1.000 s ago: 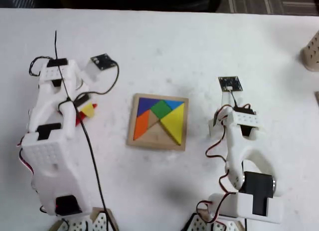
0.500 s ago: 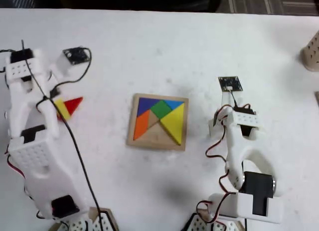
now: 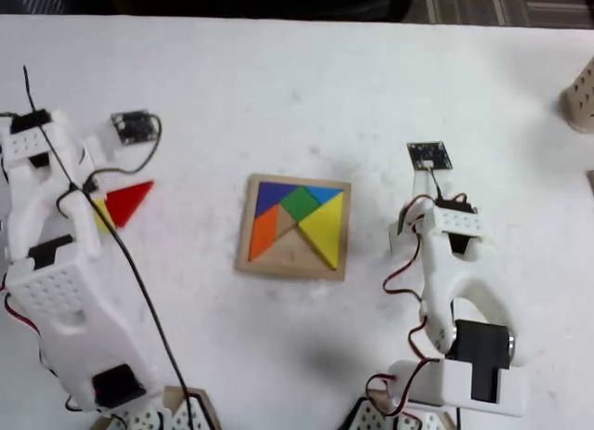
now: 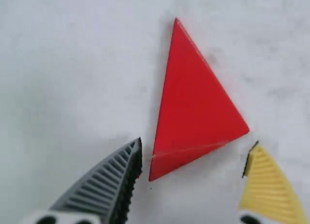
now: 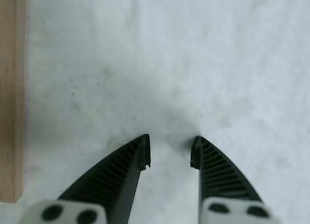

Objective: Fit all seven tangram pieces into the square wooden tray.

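Red triangle [image 4: 193,108] lies flat inside the spread left claw [image 4: 194,144].

Bright, even light floods the white counter [image 3: 390,77] in the high view, leaving its surface close to washed out, while the room beyond the far edge lies dark. The light seems to come from overhead, judging by the shadows, which are soft and pale. A grey patch spreads on the counter between the two arm bases, and the wooden tray [image 3: 243,254] throws a faint line along its near edge.

In the right wrist view, a diffuse shadow pools just ahead of the right end effector [image 5: 169,151] (fingers standing apart). In the left wrist view, the red triangle [image 4: 193,103] is flatly lit, and the counter dims toward the grey finger [image 4: 114,185].
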Tool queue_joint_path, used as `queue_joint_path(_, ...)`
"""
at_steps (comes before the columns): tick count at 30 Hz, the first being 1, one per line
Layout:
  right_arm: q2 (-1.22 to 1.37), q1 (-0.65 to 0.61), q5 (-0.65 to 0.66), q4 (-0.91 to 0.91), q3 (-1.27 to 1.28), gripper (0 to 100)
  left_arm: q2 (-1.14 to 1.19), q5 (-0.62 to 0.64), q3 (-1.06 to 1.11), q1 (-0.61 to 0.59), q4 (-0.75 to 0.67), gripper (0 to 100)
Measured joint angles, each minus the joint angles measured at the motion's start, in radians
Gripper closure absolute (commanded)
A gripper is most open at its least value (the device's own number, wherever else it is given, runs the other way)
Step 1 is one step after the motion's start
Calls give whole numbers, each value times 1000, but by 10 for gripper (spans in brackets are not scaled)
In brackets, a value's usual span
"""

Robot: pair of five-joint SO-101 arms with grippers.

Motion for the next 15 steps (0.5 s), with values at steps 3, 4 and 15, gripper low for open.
queue_joint_path(3, 0, 0, 0, 0, 0, 861, 0, 0, 83, 2, -114, 646)
queue_joint_path(4, 0, 0, 0, 0, 0, 861, -5, 0, 114, 3, -152, 646)
queue_joint_path(15, 0, 0, 0, 0, 0, 861, -43, 5, 261, 6, -235, 813)
